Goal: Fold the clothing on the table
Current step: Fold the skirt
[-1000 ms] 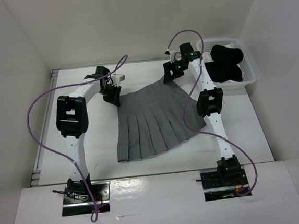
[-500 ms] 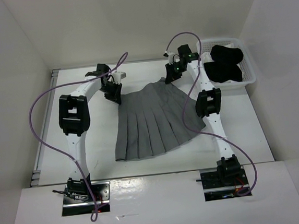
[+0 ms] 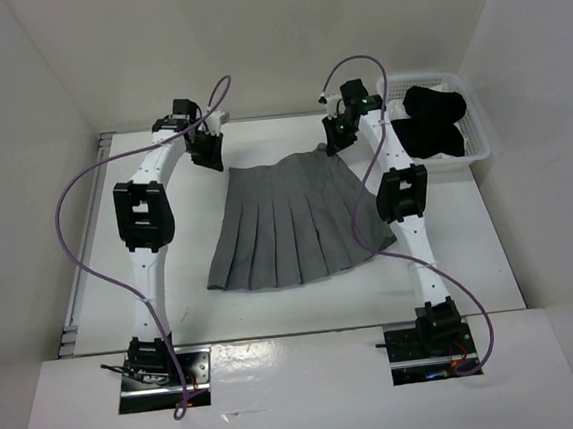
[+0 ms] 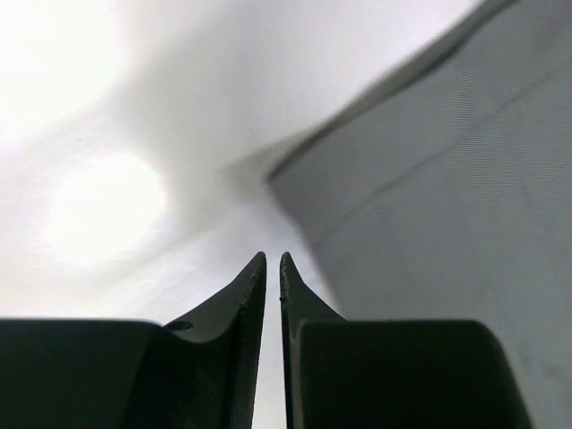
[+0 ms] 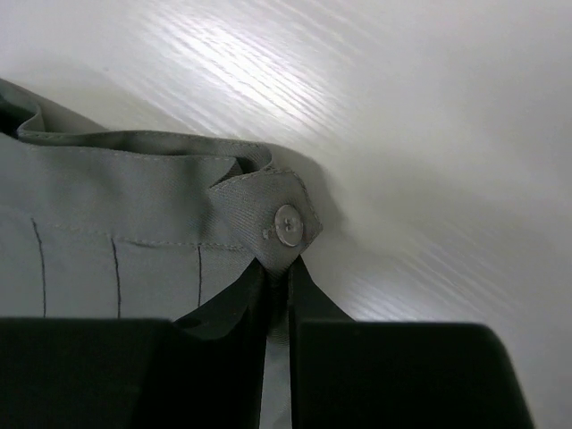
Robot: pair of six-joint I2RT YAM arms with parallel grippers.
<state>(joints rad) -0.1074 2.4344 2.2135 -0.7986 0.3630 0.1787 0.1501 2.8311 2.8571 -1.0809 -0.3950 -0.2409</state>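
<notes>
The clothing (image 3: 287,224), a grey pleated skirt, lies fanned out on the white table (image 3: 470,249), waistband toward the back. My right gripper (image 3: 335,142) is at the waistband's right end. In the right wrist view that gripper (image 5: 277,273) is shut on the waistband tab of the clothing (image 5: 134,214), just below its button (image 5: 289,224). My left gripper (image 3: 208,159) hangs beyond the waistband's left end. In the left wrist view that gripper (image 4: 273,259) has its jaws almost touching with only table showing in the slit, and the clothing (image 4: 447,179) lies off to the right, apart from the fingers.
A white slatted basket (image 3: 476,143) stands at the back right and holds a black garment (image 3: 434,121). White walls close in the table at the back and both sides. Purple cables loop above both arms.
The right gripper has shut on the waistband's right end. The left gripper has moved back, off the skirt's left corner. The skirt slid toward the back, its hem's left corner swinging left.
</notes>
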